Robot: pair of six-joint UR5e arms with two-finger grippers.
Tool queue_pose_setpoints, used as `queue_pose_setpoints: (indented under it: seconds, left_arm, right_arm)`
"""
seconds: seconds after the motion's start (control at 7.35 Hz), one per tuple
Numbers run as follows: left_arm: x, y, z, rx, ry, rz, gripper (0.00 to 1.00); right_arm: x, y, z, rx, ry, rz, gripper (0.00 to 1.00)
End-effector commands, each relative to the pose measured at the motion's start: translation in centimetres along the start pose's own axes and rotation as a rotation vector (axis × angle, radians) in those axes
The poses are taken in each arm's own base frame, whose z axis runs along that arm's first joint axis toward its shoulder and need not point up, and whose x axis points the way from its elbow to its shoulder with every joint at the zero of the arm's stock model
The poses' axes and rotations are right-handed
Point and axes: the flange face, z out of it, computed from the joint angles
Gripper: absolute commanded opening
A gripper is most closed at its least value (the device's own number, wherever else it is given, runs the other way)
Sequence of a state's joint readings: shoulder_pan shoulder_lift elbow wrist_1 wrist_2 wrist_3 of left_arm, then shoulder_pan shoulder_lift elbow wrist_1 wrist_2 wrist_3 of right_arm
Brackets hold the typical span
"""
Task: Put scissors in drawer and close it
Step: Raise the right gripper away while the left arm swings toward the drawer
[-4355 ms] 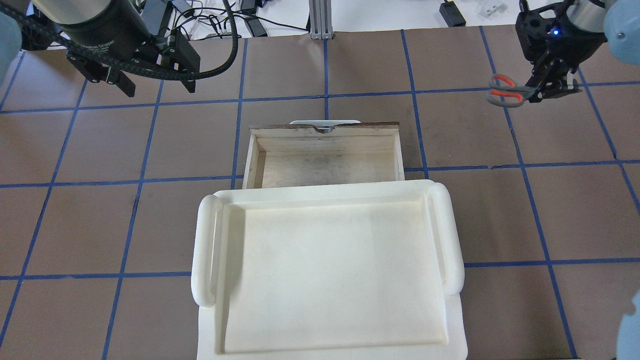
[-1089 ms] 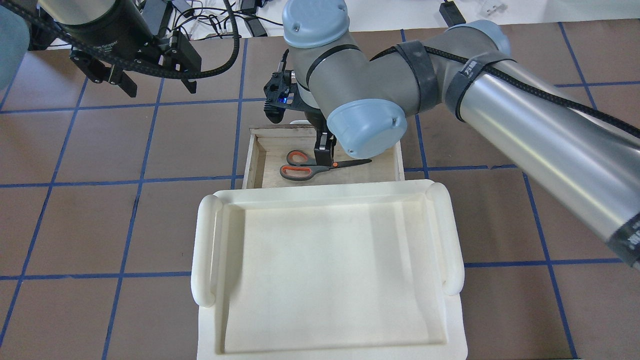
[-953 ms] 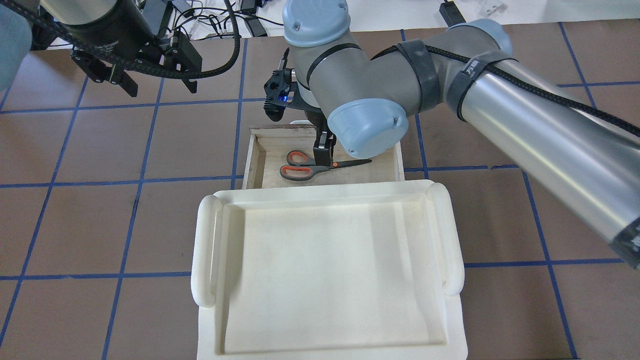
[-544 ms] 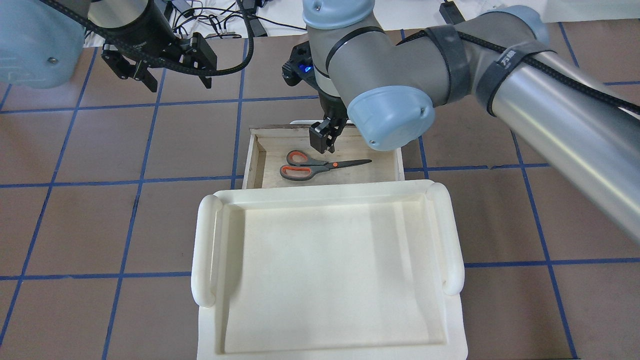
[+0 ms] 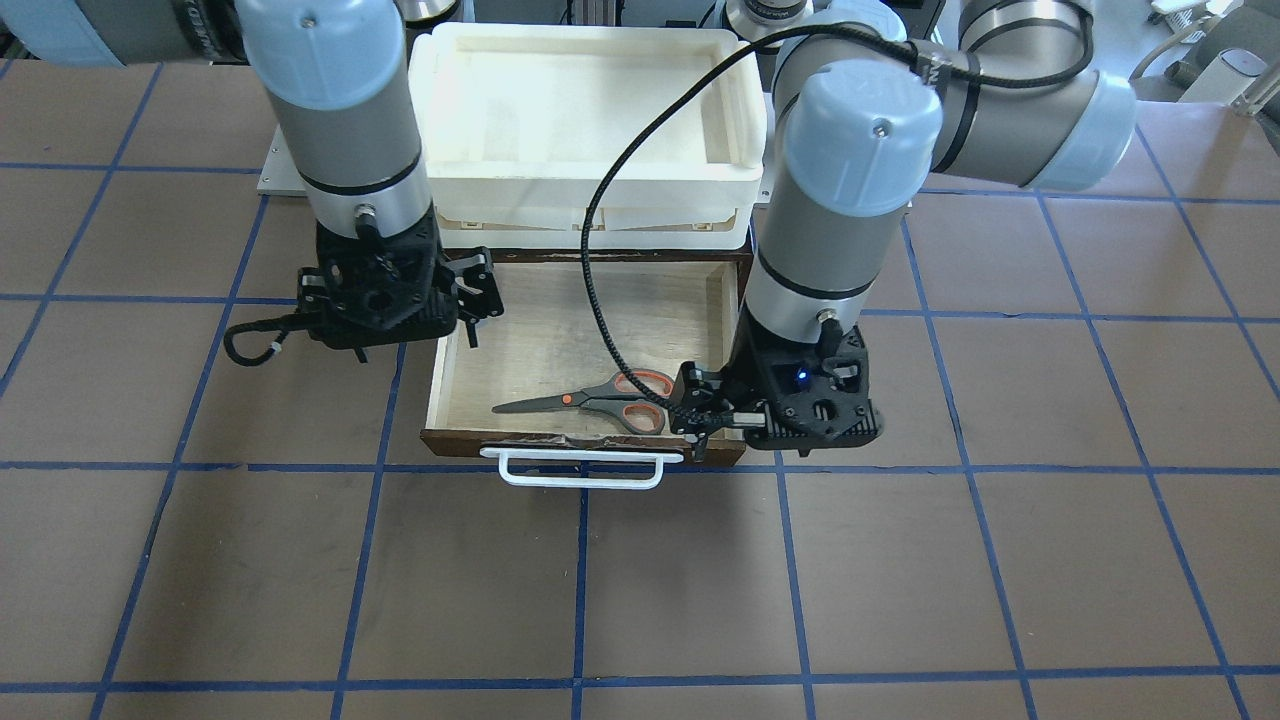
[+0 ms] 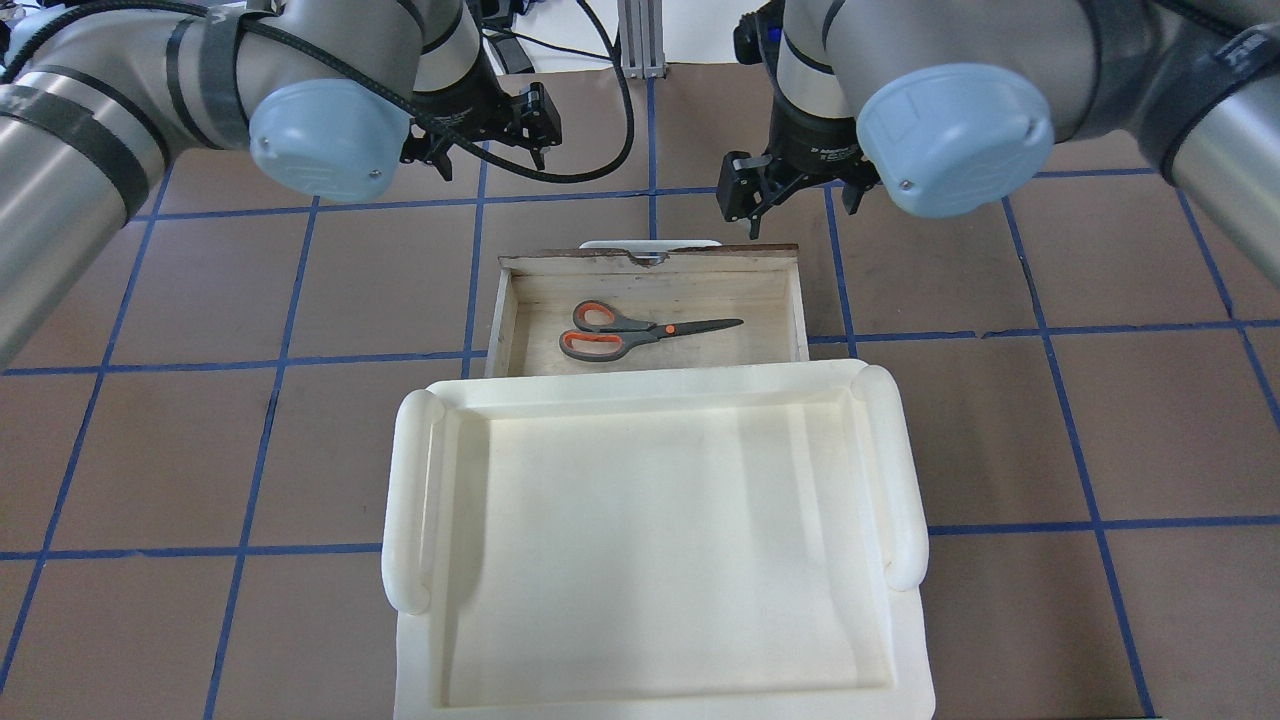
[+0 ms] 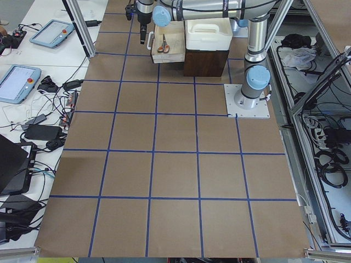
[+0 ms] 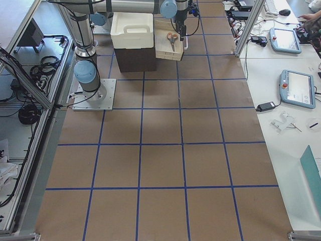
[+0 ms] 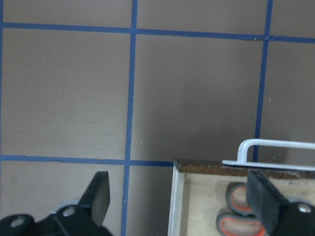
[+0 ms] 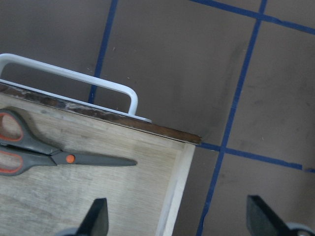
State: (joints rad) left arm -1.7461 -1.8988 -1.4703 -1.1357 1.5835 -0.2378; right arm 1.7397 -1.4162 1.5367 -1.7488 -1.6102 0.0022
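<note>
The scissors (image 6: 640,332) lie flat in the open drawer (image 6: 770,345), handles to the left, blades to the right. They also show in the front view (image 5: 590,402) and in both wrist views (image 9: 241,216) (image 10: 59,157). The drawer's white bar handle (image 6: 650,243) is on the far side. My left gripper (image 6: 487,150) is open and empty, above the table just beyond the drawer's far left corner (image 9: 179,167). My right gripper (image 6: 790,198) is open and empty, above the table just beyond the far right corner (image 10: 189,140).
A white plastic tray (image 6: 410,500) sits on a dark cabinet (image 7: 205,63) and covers the drawer's rear. The table is brown with blue tape lines. Cables (image 6: 420,40) lie past the far edge.
My right gripper carried the scissors into the drawer, let go, then rose and drew back to the far right corner. My left arm swung right, toward the drawer's far left corner.
</note>
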Motion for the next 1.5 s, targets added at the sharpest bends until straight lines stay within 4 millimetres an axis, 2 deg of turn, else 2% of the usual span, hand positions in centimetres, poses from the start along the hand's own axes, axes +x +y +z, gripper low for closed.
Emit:
queue_pose_setpoints:
  seconds: [0.0,0.14,0.41,0.54,0.68,0.95,1.36]
  left_arm:
    - [4.9,-0.4,4.6,0.041,0.010,-0.015,1.00]
    - [7.1,-0.9,5.7,0.068,-0.041,0.000,1.00]
    - [10.6,-1.9,9.3,0.053,-0.041,-0.041,1.00]
    - [11.9,-1.9,10.5,0.044,-0.036,-0.047,1.00]
    - [12.2,-1.9,11.8,0.029,-0.037,-0.067,1.00]
    - [12.4,-1.9,14.1,0.005,-0.048,-0.050,1.00]
    - [12.5,-1.6,15.8,-0.032,-0.044,-0.053,1.00]
  right_arm:
    - [2.7,3.1,-3.9,-0.019,0.000,0.081,1.00]
    - [3.1,4.3,-4.3,-0.062,0.002,0.089,1.00]
    - [3.4,4.2,-3.6,-0.089,0.002,0.096,1.00]
    - [4.1,4.3,-4.1,-0.076,0.016,0.108,1.00]
    - [4.3,4.3,-4.0,-0.079,0.022,0.108,1.00]
    - [6.1,4.2,-4.1,-0.080,0.006,0.145,1.00]
    - [6.7,4.3,-5.6,-0.041,0.006,0.153,1.00]
